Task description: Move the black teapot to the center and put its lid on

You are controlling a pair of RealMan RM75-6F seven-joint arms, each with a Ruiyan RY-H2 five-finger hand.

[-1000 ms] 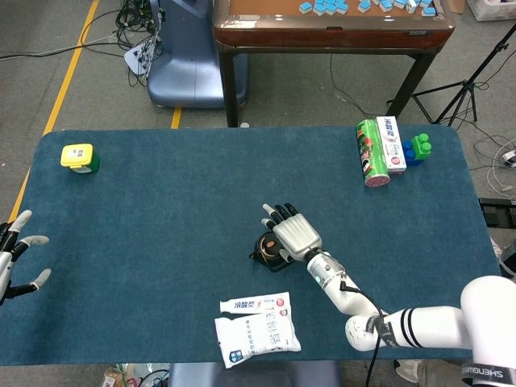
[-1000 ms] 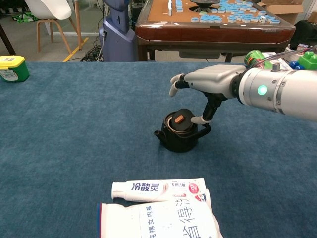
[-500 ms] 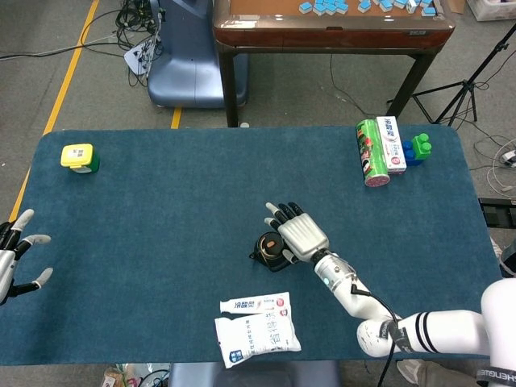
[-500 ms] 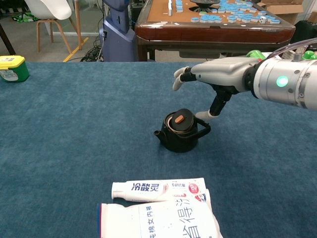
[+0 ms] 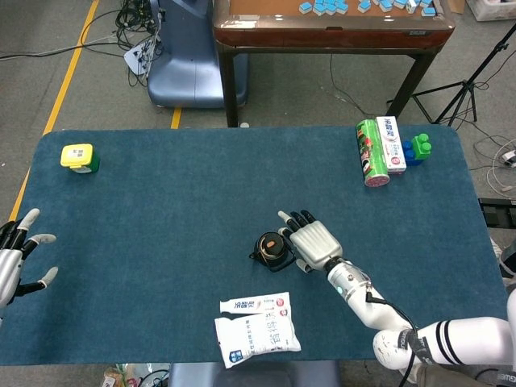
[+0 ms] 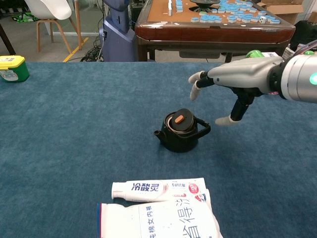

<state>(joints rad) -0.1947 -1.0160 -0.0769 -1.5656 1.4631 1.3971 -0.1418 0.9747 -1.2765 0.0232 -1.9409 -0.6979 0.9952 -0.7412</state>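
Note:
The black teapot (image 5: 271, 250) (image 6: 181, 133) stands near the middle of the blue table, its spout pointing left and its handle to the right. Its black lid (image 6: 180, 120) with an orange knob lies on top of the pot. My right hand (image 5: 313, 242) (image 6: 233, 82) hovers open just right of the teapot, fingers spread, clear of the handle. My left hand (image 5: 18, 256) is open at the table's left edge, far from the pot; the chest view does not show it.
A toothpaste tube (image 6: 158, 189) and a white packet (image 6: 161, 220) lie in front of the teapot. A yellow-green box (image 5: 80, 157) sits far left. A green can (image 5: 371, 153), a carton and toy blocks (image 5: 418, 148) stand at the back right.
My right hand has drawn back to the right, away from the pot. The teapot and lid have stayed put.

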